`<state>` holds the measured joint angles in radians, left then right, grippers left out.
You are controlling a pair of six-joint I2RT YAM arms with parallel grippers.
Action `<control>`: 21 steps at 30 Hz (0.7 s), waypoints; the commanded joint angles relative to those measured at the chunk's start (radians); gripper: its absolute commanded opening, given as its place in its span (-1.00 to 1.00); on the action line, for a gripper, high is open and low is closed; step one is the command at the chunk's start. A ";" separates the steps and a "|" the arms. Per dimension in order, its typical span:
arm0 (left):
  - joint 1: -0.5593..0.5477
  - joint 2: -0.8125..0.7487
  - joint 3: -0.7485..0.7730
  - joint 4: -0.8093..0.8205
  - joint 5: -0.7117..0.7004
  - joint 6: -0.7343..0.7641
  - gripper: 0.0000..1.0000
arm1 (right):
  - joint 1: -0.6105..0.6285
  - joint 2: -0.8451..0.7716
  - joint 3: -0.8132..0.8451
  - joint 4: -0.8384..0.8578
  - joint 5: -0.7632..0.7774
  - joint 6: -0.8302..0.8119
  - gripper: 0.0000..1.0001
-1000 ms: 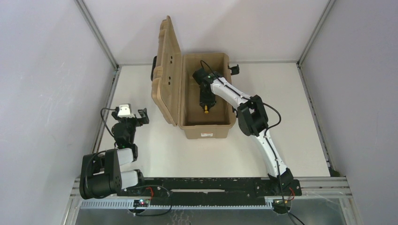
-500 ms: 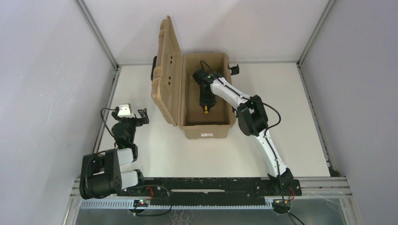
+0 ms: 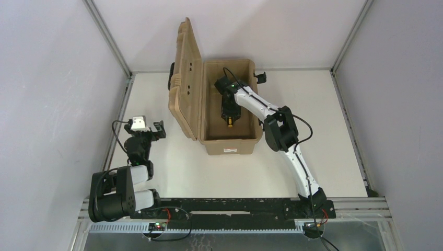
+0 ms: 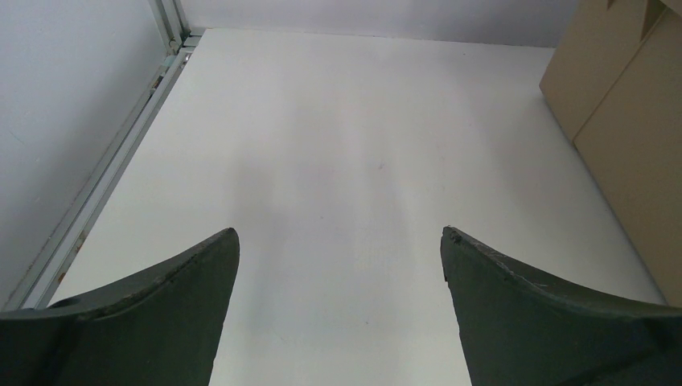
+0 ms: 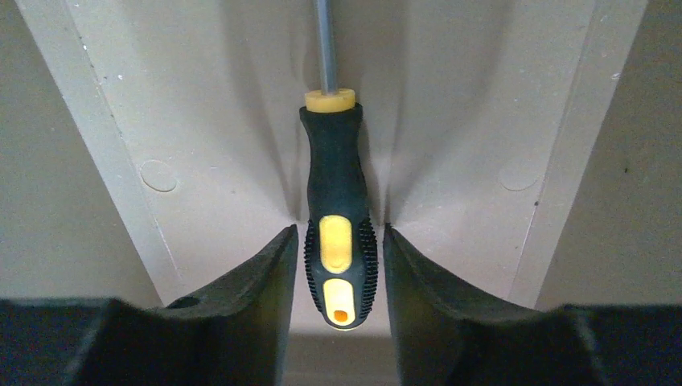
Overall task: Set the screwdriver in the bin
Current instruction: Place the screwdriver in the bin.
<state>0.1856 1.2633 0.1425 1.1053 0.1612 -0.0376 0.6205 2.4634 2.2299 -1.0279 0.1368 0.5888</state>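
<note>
screwdriver (image 5: 338,241) is inside the bin (image 3: 230,148), its handle loose between the jaws of the right gripper (image 5: 339,233). they stand just clear of the ribbed black-and-yellow sides near the butt end, and the thin shaft points away along the tan floor. from above, the right arm (image 3: 292,157) reaches over the bin's right wall and down into it, with a spot of yellow showing just past the gripper, toward the near end. the bin's ribbed lid (image 3: 187,78) stands open on the left side, and a small white label (image 3: 230,150) shows on the near wall. the left gripper (image 4: 339,233) hangs over the white surface (image 4: 338,121) to the left of the bin, well apart from the screwdriver — its jaws spread wide, holding nothing.
</note>
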 commanded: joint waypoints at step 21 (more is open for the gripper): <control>-0.002 0.002 -0.020 0.103 0.001 -0.010 1.00 | -0.008 -0.044 0.132 -0.041 0.032 -0.021 0.78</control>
<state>0.1856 1.2633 0.1425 1.1053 0.1612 -0.0376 0.6159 2.4634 2.2955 -1.0470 0.1471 0.5812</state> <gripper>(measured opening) 0.996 0.876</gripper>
